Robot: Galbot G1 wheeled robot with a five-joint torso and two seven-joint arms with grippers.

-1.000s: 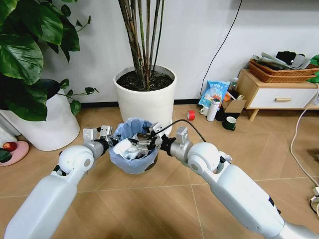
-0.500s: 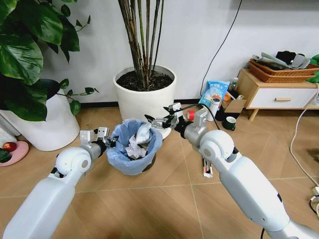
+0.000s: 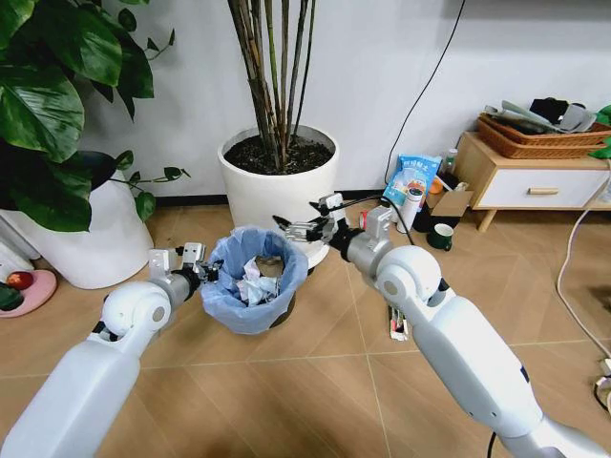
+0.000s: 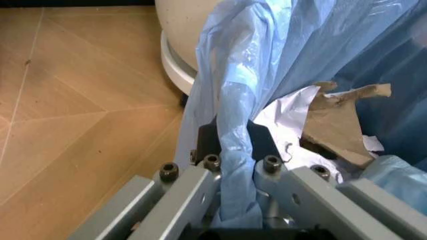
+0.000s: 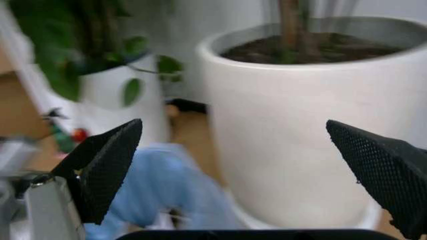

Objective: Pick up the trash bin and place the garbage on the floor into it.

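Gripping the trash bin by its near-left rim, the left gripper has its fingers pinched on the light-blue bag fold. The bin sits just in front of the big white plant pot, with crumpled white paper and a brownish scrap inside. The right gripper hovers above the bin's far rim, fingers spread wide, holding nothing. No legible writing anywhere.
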